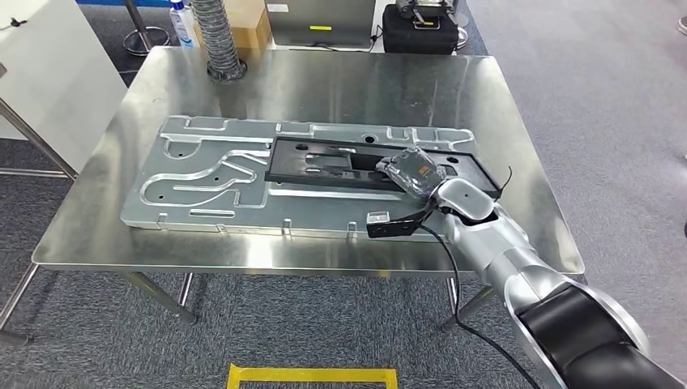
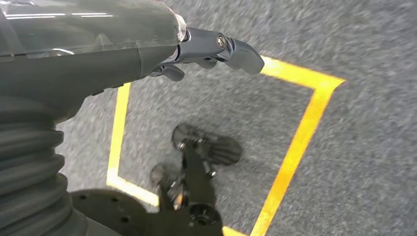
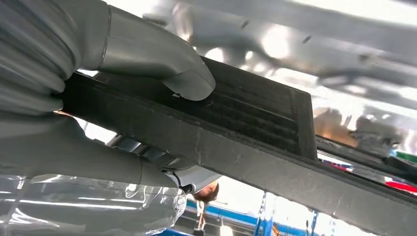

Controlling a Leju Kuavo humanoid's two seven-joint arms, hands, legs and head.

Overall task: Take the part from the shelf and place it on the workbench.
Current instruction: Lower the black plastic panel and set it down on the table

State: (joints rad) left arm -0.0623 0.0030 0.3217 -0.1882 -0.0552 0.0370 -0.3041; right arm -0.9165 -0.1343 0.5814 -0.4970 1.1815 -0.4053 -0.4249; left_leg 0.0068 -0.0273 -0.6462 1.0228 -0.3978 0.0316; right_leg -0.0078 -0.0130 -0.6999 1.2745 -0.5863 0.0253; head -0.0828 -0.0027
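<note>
The part is a flat black rectangular frame (image 1: 324, 158). It lies over the right half of a large silver machined plate (image 1: 202, 178) on the steel workbench (image 1: 324, 81). My right hand (image 1: 413, 172) grips the frame near its right end. In the right wrist view the thumb (image 3: 162, 64) presses on the black frame (image 3: 255, 123) and the other fingers sit beneath it. My left hand (image 2: 206, 49) hangs over the grey carpet, fingers apart and holding nothing.
A grey ribbed hose (image 1: 217, 40) stands at the bench's far left edge. Behind the bench are a cardboard box (image 1: 247, 24) and a black case (image 1: 417, 28). A white panel (image 1: 40, 73) stands to the left. Yellow tape (image 1: 312, 375) marks the floor in front.
</note>
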